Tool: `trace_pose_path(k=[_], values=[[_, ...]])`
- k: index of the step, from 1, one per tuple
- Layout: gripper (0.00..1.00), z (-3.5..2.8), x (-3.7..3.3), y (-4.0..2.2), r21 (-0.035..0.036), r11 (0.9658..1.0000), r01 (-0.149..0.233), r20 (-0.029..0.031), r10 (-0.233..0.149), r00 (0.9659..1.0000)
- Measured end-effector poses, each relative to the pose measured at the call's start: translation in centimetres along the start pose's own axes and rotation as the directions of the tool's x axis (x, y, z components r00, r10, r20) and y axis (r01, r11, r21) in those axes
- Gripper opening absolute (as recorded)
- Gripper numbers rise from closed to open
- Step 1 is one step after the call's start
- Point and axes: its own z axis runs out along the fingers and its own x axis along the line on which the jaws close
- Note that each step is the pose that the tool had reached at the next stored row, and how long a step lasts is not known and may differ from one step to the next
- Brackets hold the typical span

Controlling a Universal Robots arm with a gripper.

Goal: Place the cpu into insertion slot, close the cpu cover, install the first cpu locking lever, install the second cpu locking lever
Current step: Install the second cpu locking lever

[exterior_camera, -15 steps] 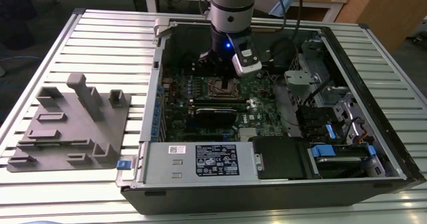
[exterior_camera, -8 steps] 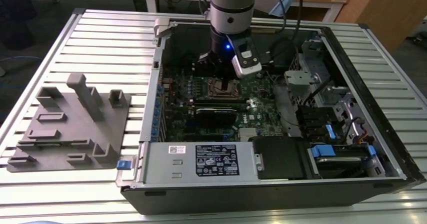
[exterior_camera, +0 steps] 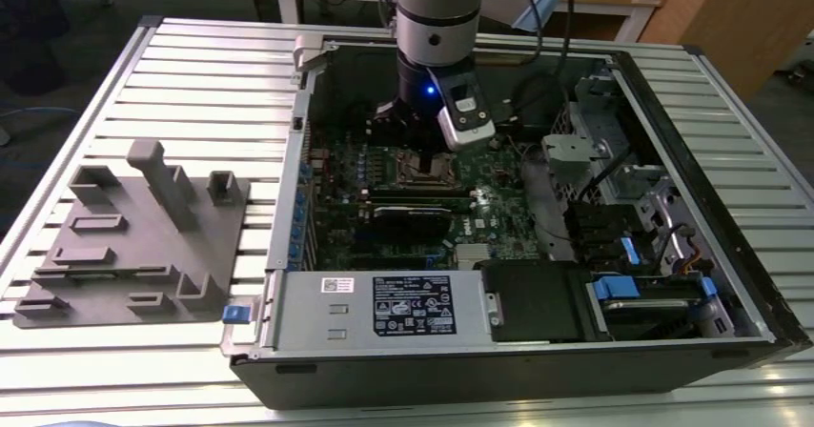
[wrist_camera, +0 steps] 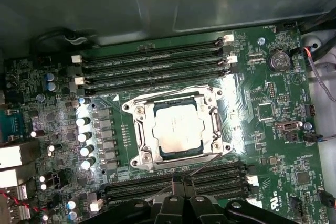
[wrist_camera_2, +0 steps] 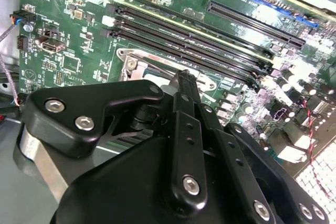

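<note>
Hovering just above cpu cover [wrist_camera: 178,128] w/ cpu [wrist_camera: 177,128] seated: hand [wrist_camera: 181,183], fingers pinched together, empty.

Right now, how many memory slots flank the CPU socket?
8 visible in the first wrist view: four in the bank on one side of the cpu, e.g., and four opposite, partly hidden by the gripper.

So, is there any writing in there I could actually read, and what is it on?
Black label on the grey box: print too small to read.
White lettering on the green circuit board: mostly too small to read.
cpu: no readable marking.
</note>
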Motion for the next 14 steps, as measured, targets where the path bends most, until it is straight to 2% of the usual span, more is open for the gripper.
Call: trace_pose_path(k=[9, 14], values=[[0.11, 0.00, 0.59, -0.25, -0.0001, 1.0000, 0.000, 0.0009, 0.000, 1.0000], [0.11, 0.00, 0.62, -0.26, -0.0001, 1.0000, 0.000, 0.0009, 0.000, 1.0000]])
